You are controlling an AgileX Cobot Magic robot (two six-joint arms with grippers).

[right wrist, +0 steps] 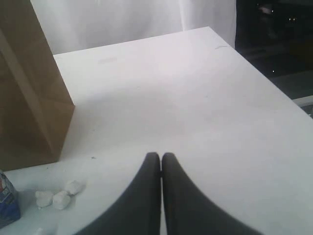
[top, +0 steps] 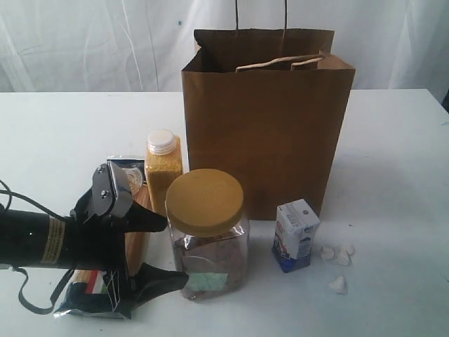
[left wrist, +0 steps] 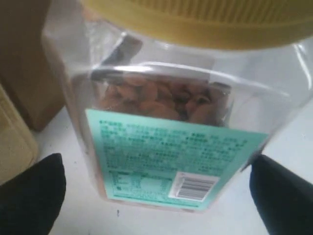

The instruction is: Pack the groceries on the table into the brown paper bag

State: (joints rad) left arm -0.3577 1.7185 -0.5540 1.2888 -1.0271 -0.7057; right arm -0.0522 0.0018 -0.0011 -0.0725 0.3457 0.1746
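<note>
Barely begun: my left gripper (top: 175, 250) gapes at the jar (top: 208, 210), right gripper (right wrist: 161, 164) pinched together; bottle (top: 163, 174) and carton (top: 295, 235) sit outside the bag (top: 266, 133).

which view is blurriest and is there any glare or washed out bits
Left wrist view: blurriest, the gold-lidded clear jar fills it, label text unreadable, pale sheen on its plastic. Exterior view: sharp enough, white backdrop washed out, brown paper bag evenly lit. Right wrist view: the shut right gripper is soft, table bright.
</note>
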